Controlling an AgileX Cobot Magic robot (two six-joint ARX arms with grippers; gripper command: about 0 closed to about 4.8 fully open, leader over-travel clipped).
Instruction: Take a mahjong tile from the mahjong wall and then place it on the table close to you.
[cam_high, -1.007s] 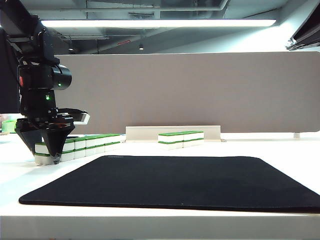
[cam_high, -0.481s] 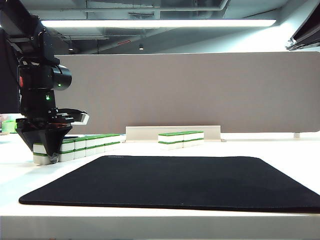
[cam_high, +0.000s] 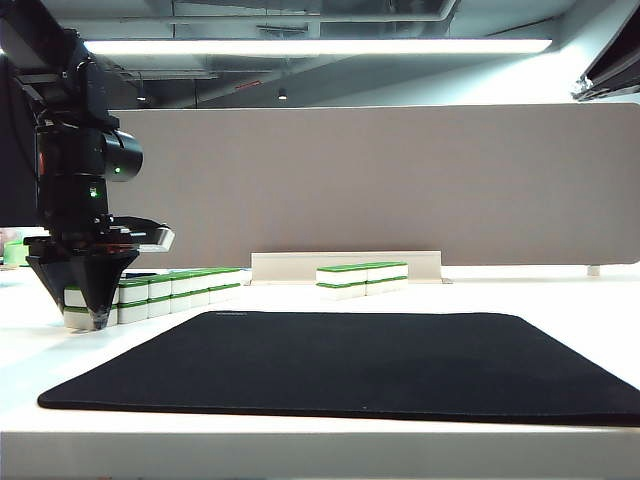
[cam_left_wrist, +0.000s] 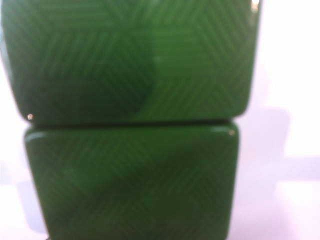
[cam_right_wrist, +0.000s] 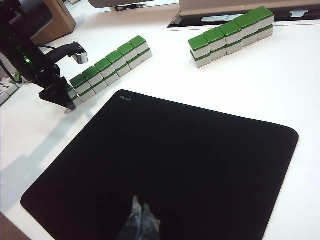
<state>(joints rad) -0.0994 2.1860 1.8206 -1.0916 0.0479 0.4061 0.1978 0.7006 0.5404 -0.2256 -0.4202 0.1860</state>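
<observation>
My left gripper (cam_high: 97, 318) points down over the near end of the mahjong wall (cam_high: 170, 290) on the white counter (cam_high: 560, 295); whether it is apart or clamped I cannot tell. My left wrist view shows only two green tile backs. My right gripper (cam_right_wrist: 140, 222) hovers over the black mat (cam_right_wrist: 170, 170), fingertips together. The mat's small corner logo is unreadable.

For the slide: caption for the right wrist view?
Left gripper down on the near end of the mahjong wall; right gripper shut above the black mat.
</observation>
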